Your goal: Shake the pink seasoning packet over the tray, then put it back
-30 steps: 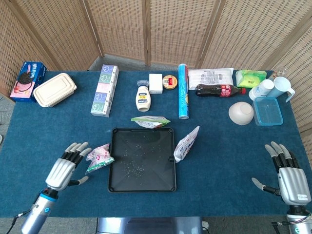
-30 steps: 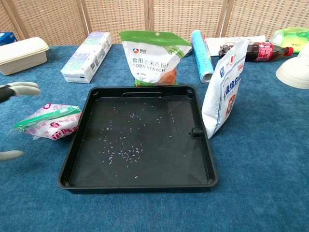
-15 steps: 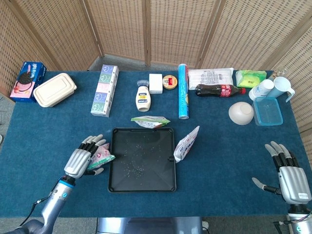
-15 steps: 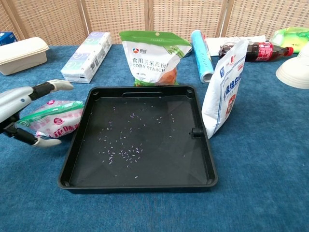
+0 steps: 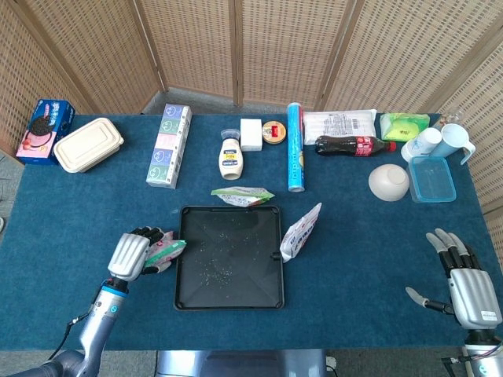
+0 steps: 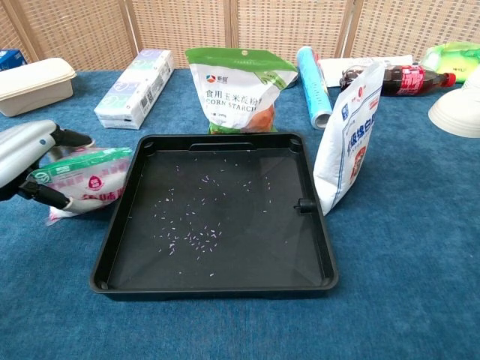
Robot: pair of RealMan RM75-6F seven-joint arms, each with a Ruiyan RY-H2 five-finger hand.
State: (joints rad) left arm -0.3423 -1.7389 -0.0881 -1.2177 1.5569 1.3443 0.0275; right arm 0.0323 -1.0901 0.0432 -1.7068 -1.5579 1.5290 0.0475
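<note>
The pink seasoning packet (image 5: 164, 251) (image 6: 88, 181), pink and white with a green top edge, lies just left of the black tray (image 5: 229, 292) (image 6: 217, 283). My left hand (image 5: 134, 253) (image 6: 28, 161) grips it from the left, fingers curled around it. Small purple flecks are scattered on the tray floor. At the table's near right corner my right hand (image 5: 464, 283) rests open with fingers spread, holding nothing; the chest view does not show it.
A corn starch bag (image 6: 238, 90) stands behind the tray and a white bag (image 6: 346, 135) leans at its right edge. Further back are a tissue box (image 5: 170, 145), mayonnaise bottle (image 5: 230, 158), blue roll (image 5: 295, 156), cola bottle (image 5: 354, 145), bowl (image 5: 389, 181) and lunch box (image 5: 88, 144).
My left hand moved right onto the pink packet and closed its fingers around it; the packet has shifted and tilted slightly. The right hand stayed still.
</note>
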